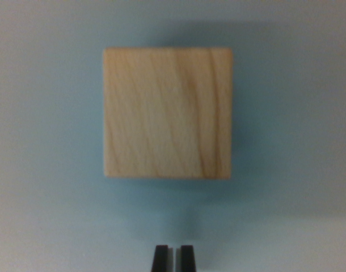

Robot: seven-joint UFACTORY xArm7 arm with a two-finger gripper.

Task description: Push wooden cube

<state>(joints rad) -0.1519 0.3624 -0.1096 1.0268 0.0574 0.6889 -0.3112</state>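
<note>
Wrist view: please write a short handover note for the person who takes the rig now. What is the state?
Gripper: fingertips close together at the bottom edge, almost shut, holding nothing.
Wooden cube: flat on the pale blue surface, centred above the fingertips in the wrist view, with a clear gap between them.
Done: gripper lined up with the cube.
Left: contact and the push, probably straight toward the cube.

My only view is the wrist camera, looking straight down from close above the pale surface (42,170); focus is soft.
</note>
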